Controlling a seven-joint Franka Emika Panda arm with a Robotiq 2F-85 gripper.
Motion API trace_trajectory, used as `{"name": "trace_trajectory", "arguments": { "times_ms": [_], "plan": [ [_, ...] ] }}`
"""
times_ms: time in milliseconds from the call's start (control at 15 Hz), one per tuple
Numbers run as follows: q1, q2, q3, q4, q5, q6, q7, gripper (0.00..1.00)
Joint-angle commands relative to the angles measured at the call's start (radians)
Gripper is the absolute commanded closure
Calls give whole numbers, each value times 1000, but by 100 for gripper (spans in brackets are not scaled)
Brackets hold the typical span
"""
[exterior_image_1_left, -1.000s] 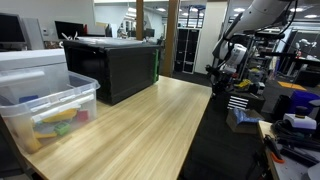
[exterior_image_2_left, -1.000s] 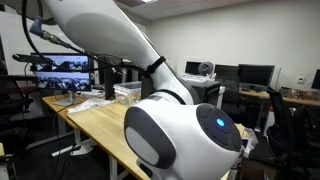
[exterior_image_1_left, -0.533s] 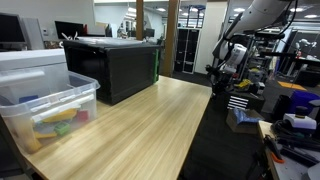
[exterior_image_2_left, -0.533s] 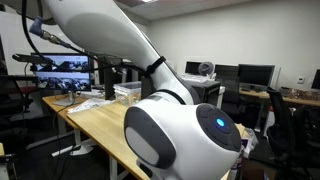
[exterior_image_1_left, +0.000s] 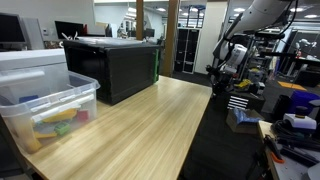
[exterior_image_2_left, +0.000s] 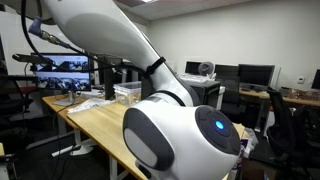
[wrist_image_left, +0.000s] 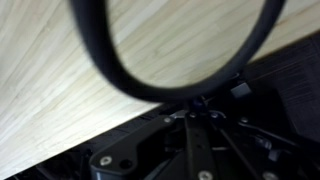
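Black ring: blurred, hangs over surface edge. Fingers: fully closed, apparently pinching ring's rim. Handling advice: firm pinch, slow travel, ring clear of surface edge.

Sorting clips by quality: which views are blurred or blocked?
Wrist view: a dark ring near the lens is blurred, and the wooden table behind it is soft too. In an exterior view the white arm blocks most of the scene; in an exterior view the clear bin is sharp and evenly lit.
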Motion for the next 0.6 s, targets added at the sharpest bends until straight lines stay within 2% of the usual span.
{"name": "trace_trajectory", "arguments": {
  "times_ms": [0, 533],
  "plan": [
    [-17, -18, 13, -36, 36, 18, -39, 99],
    [-53, -9, 8, -16, 49, 3, -27, 99]
  ]
}}
